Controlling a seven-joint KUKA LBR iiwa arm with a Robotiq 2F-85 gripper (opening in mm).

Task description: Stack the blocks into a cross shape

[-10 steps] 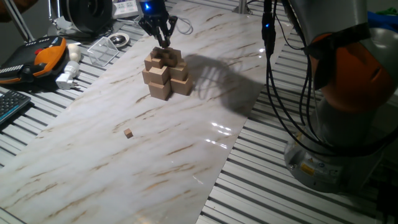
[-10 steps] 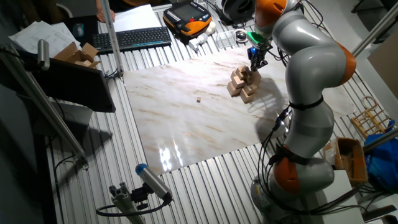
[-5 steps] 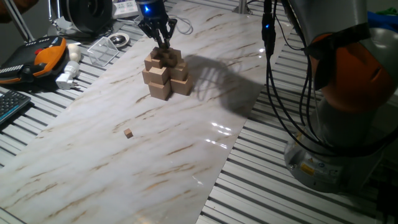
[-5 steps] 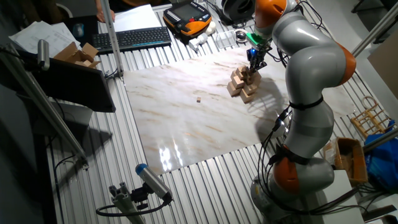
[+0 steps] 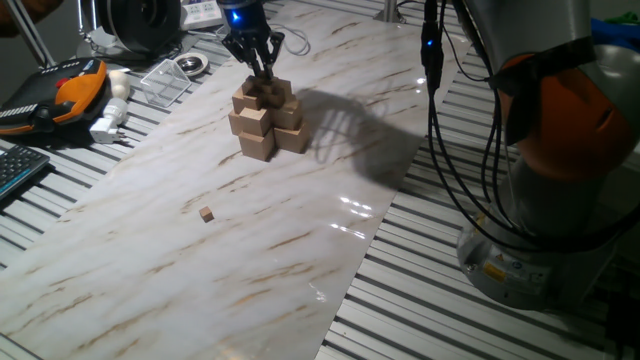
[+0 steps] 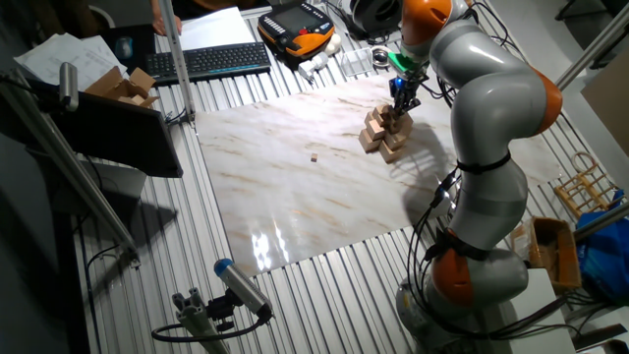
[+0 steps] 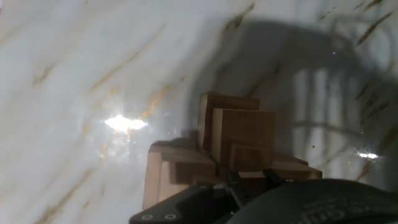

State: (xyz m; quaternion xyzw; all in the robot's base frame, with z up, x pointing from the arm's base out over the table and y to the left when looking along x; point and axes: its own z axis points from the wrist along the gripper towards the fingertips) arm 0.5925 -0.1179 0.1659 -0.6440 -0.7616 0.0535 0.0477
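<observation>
I am looking at a white marble-patterned board [image 5: 300, 210] lying on a ribbed metal table [image 5: 420, 300]. At the far left of one fixed view there is an orange and black handheld controller [image 5: 70, 90] with a small white object [image 5: 110, 120] beside it, both off the board. Further right, on the near part of the board, one of the blocks [image 5: 206, 214] sits alone, a tiny tan cube well apart from everything else; the other fixed view shows it as a speck [image 6: 314, 156] near the middle of the board. Right of that, toward the far edge, stands the cross shape [image 5: 265, 120], a tiered pile of tan wooden cubes, large ones at the bottom and smaller ones higher up. My gripper [image 5: 262, 72] points straight down at the top of this pile, its dark fingers drawn close together at the tips. I cannot tell whether they hold a small cube or simply rest against the top tier. The hand view looks down past the dark finger mount onto the pile's stepped cubes [image 7: 236, 149], but the fingertips themselves are hidden. At the far right, the arm's grey and orange base [image 5: 560, 170] stands on the table beside the board, with black cables [image 5: 440, 120] hanging in front.
</observation>
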